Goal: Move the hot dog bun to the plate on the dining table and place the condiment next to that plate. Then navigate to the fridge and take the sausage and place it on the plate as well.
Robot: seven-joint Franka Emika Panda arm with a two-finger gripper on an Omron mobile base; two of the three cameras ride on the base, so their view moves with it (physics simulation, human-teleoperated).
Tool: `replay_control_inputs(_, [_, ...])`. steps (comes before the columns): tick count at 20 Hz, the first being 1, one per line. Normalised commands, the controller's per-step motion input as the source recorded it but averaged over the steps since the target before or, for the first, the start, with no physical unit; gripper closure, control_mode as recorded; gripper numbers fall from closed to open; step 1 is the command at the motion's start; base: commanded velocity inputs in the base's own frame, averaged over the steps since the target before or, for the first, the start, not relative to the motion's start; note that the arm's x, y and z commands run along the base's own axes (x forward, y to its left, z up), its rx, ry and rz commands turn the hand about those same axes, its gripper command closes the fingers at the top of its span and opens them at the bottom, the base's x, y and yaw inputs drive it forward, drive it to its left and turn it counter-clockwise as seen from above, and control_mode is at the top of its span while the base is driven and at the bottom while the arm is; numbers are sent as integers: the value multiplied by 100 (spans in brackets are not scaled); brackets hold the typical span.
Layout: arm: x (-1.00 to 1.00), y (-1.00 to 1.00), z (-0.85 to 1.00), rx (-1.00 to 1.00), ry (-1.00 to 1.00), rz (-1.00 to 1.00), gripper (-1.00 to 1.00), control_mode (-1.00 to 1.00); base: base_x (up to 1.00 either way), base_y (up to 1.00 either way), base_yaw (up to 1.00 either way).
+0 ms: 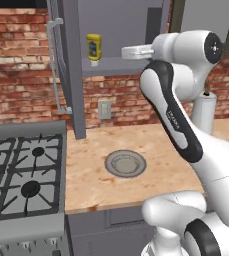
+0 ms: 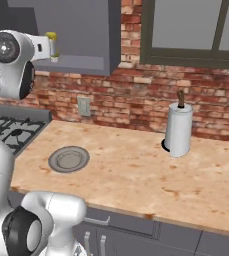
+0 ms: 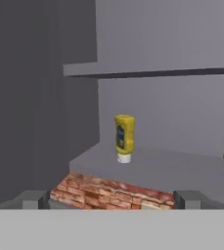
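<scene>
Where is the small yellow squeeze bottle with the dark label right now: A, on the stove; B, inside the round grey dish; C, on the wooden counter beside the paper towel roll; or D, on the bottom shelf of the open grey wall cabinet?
D: the small yellow squeeze bottle stands cap-down on the grey cabinet shelf, above the brick wall.

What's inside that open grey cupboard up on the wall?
A yellow squeeze bottle stands cap-down on the cupboard's bottom shelf, alone there. A shelf above it shows no contents from this angle. The open door hides the cupboard's left part in the left base view.
</scene>
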Motion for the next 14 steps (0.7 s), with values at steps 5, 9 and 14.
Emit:
replay_control_inputs(5, [36,-5,6,-4,-17,14,-100,-100,0,0,0])
replay_control_inputs(9, [36,-1,0,0,-1,7,-100,-100,0,0,0])
replay_control_inputs(14, [37,0,0,0,0,5,-100,-100,0,0,0])
